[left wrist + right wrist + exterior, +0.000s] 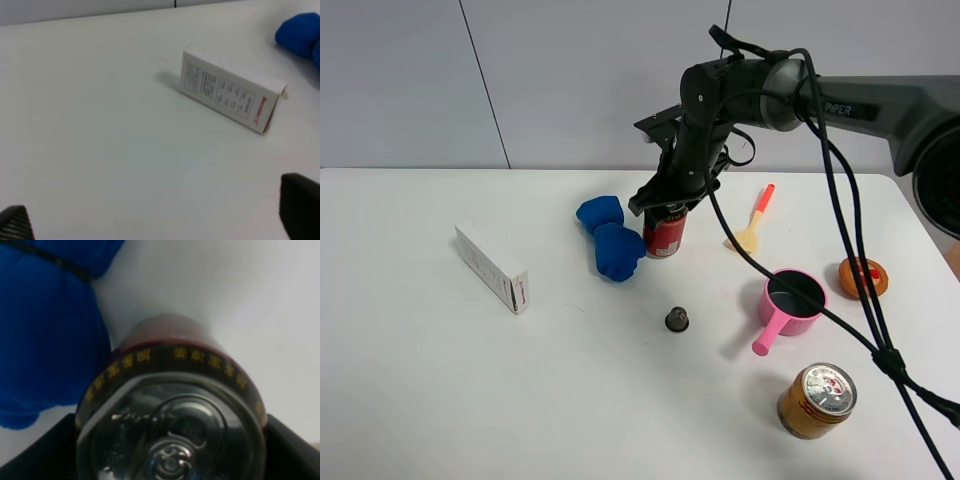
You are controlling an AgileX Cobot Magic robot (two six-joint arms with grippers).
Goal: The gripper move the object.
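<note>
The soda can (665,235) stands upright just beside the blue plush (612,240). The right hand (668,205) straddles its upper wall; whether it squeezes cannot be told. Likely light, slick, dentable: hold mid-wall, gently.

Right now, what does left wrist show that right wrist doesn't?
Left wrist only: a white box lying on the table, and the left end effector open, holding nothing. Right wrist only: the soda can seen from above, held between the right end effector's fingers. Both: the blue fabric item and the white table.
</note>
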